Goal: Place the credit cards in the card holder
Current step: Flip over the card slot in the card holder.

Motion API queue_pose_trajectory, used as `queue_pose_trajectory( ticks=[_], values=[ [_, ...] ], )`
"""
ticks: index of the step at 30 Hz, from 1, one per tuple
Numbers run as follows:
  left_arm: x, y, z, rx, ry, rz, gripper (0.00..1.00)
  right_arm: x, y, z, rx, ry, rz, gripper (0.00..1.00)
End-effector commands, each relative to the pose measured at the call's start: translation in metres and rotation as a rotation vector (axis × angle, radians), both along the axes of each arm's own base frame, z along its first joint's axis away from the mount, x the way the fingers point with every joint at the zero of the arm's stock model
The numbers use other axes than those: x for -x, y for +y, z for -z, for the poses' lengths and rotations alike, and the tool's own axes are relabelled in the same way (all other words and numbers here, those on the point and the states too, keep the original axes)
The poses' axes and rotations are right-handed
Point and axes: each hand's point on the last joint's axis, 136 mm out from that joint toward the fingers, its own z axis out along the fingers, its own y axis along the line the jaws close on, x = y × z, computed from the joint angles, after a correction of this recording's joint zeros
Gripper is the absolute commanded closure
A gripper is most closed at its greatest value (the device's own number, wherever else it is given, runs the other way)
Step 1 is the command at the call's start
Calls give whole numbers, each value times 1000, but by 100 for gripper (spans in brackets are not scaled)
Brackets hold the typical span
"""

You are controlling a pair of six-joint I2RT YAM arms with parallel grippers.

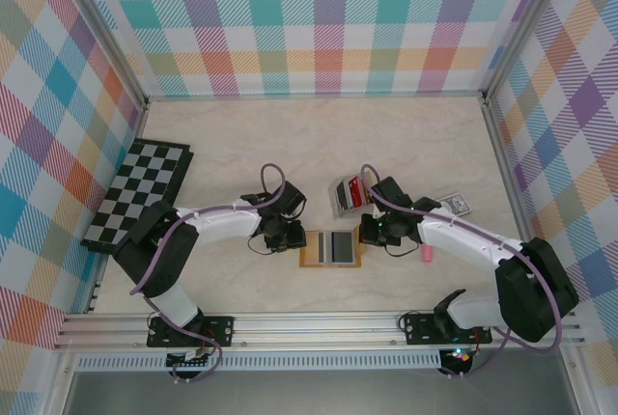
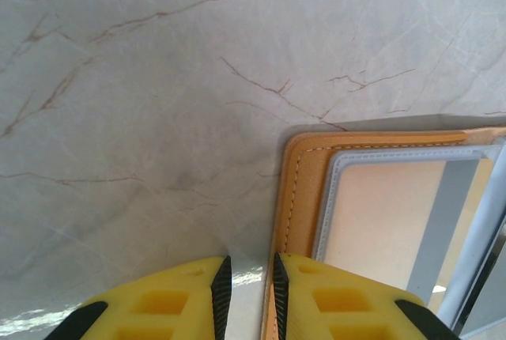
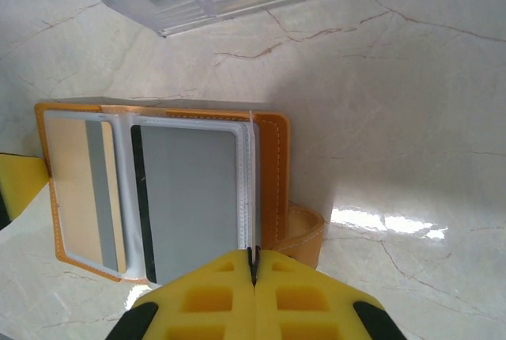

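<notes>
The orange-tan card holder (image 1: 330, 247) lies open and flat between the arms. A grey card with a black stripe (image 3: 190, 198) sits in its right clear sleeve, and a tan card with a grey stripe (image 3: 75, 182) sits in the left one. My right gripper (image 3: 253, 257) is shut on the thin pale free edge of a sleeve leaf at the holder's right side (image 3: 273, 174). My left gripper (image 2: 247, 292) is slightly open at the holder's left edge (image 2: 304, 190), its right finger on the leather. A red card (image 1: 355, 190) stands in the rack.
The clear slotted rack (image 1: 343, 195) stands just behind the holder, close to my right gripper (image 1: 370, 234). A pink cylinder (image 1: 426, 254) lies to the right, and a small printed box (image 1: 456, 205) lies behind it. A chessboard (image 1: 135, 193) sits at the far left.
</notes>
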Motion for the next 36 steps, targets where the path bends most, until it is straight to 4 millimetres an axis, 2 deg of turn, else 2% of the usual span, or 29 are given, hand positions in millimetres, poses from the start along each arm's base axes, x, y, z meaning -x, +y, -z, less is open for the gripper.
queue_pose_trajectory(
  ticks=[1, 4, 12, 20, 31, 36],
  values=[
    [9, -26, 17, 71, 26, 64, 76, -1, -1, 5, 2, 15, 13, 97],
    [9, -26, 18, 72, 25, 62, 76, 0, 1, 4, -13, 8, 7, 97],
    [9, -28, 18, 80, 26, 62, 76, -3, 20, -12, -147, -8, 19, 97],
    [9, -28, 19, 78, 27, 62, 77, -8, 18, -32, -228, -47, 70, 96],
    [6, -30, 17, 85, 17, 58, 79, -13, 43, -49, -382, -20, 37, 95],
    [4, -31, 13, 94, 2, 51, 80, -17, 56, -48, -426, 6, 10, 95]
  ],
)
